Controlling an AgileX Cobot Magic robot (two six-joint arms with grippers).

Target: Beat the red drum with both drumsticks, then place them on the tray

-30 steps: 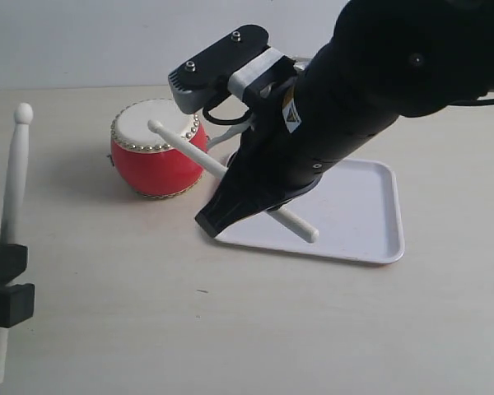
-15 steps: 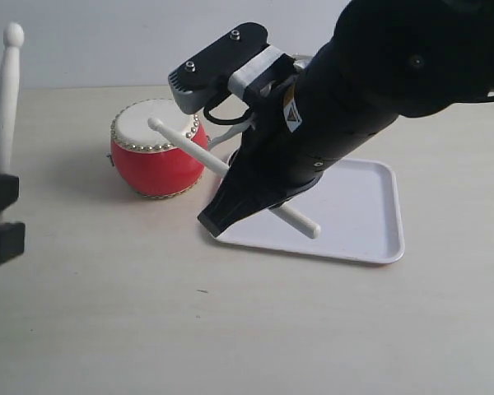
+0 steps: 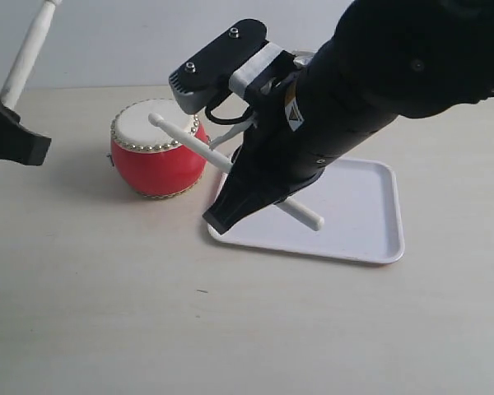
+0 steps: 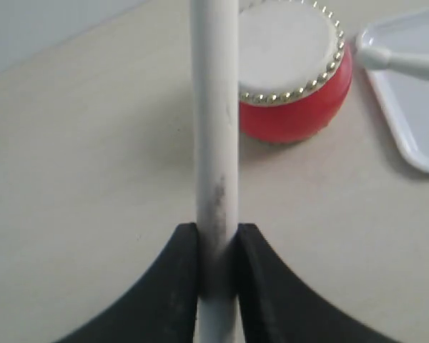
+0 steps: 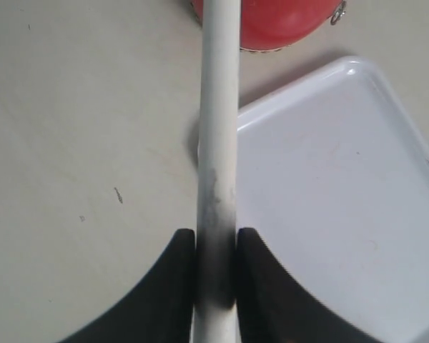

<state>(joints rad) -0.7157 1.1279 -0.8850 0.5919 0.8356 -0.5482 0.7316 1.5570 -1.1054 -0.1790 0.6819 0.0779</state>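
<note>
The red drum point(image 3: 156, 164) with its cream skin stands on the table, left of the white tray point(image 3: 364, 222). My right gripper point(image 3: 235, 197) is shut on one drumstick point(image 3: 189, 144). Its rounded tip lies over the drum skin and its butt end hangs over the tray. In the right wrist view the gripper point(image 5: 216, 239) clamps this drumstick point(image 5: 219, 107) along the tray point(image 5: 329, 179) edge, pointing at the drum point(image 5: 272, 21). My left gripper point(image 3: 8, 123), at the far left edge, is shut on the other drumstick point(image 3: 29, 49), raised and leaning right. The left wrist view shows that gripper point(image 4: 216, 236), drumstick point(image 4: 214, 107) and drum point(image 4: 293, 71).
The large black right arm point(image 3: 379, 74) reaches over the middle of the table and hides part of the tray's left side. A pale wall runs behind the beige table point(image 3: 230, 329).
My left gripper has risen from the lower left edge and tipped its drumstick from upright to leaning right. The right arm and its drumstick have hardly moved.
</note>
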